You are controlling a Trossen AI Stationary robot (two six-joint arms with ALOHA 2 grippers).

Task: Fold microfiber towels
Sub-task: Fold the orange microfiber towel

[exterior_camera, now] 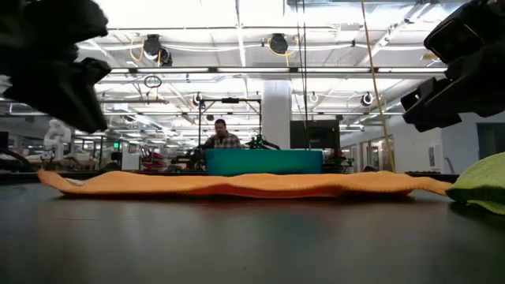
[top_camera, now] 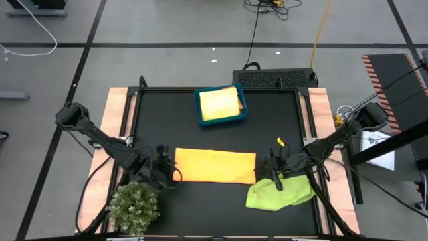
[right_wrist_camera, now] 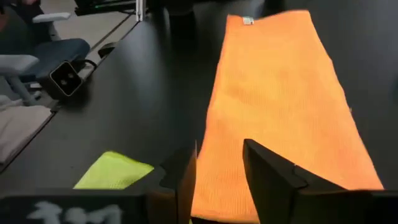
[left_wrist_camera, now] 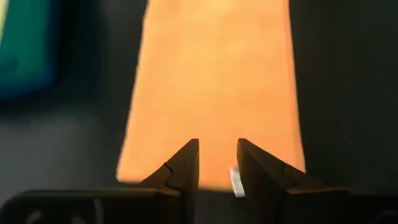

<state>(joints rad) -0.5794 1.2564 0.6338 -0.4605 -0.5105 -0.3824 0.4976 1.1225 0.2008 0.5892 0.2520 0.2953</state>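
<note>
- Nearest my low camera is the bare black counter point(exterior_camera: 252, 244), with the orange towel point(exterior_camera: 237, 184) stretched flat across it farther in.
- From above, I see that orange towel point(top_camera: 215, 165) as a long folded strip lying between my two arms, near the middle of the counter.
- My left claw point(left_wrist_camera: 217, 163) sits at the towel's left short edge; its fingers point(left_wrist_camera: 180, 174) stand slightly apart with the cloth's edge showing in the gap, pinching nothing that I can see.
- My right claw point(right_wrist_camera: 219, 169) is at the towel's opposite end, fingers likewise parted a little over the orange cloth, not clamped on it.
- A lime green towel point(top_camera: 279, 191) lies crumpled just beside the orange one's right end, under my right arm.
- A yellow towel point(top_camera: 220, 104) rests folded inside the blue bin point(top_camera: 221, 121) at the back of the counter.
- A small bushy plant point(top_camera: 134, 207) stands at the front left corner, beside my left arm.
- In the low view, a person point(exterior_camera: 222, 136) sits far off beyond the bin.
</note>
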